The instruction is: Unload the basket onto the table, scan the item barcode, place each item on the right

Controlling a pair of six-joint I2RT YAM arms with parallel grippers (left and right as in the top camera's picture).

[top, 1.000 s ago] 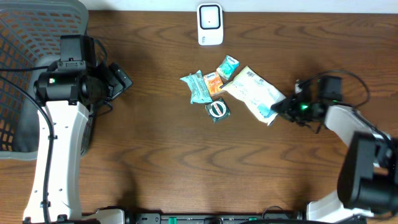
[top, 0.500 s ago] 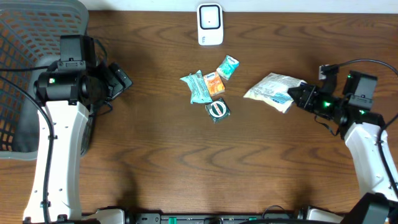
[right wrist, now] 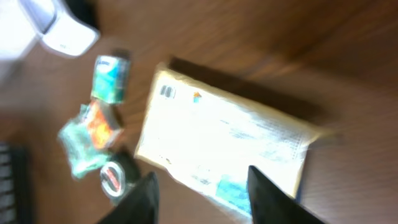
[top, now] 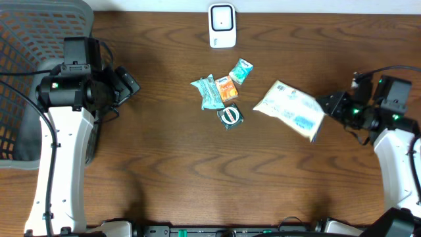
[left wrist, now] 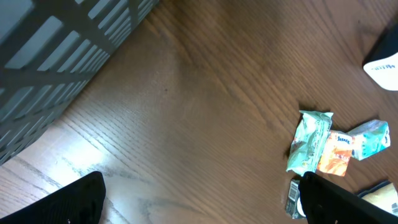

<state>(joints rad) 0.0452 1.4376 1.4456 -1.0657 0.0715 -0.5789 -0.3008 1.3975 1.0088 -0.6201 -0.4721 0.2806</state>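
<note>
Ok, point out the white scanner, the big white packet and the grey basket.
white scanner [top: 222,26], overhead view, middle of its face.
big white packet [top: 291,110], overhead view, centre of its printed side.
grey basket [top: 20,59], overhead view, its mesh wall.

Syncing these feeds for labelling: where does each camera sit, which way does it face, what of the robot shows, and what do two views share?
Overhead: above the table, facing straight down; both arms, left gripper and right gripper show.
Left wrist: on the left arm, facing across the wood toward basket and snacks; its fingers show.
Right wrist: on the right arm, facing down at the white packet; blurred fingers show.
Shared: overhead and right wrist both show that packet and the scanner.
</note>
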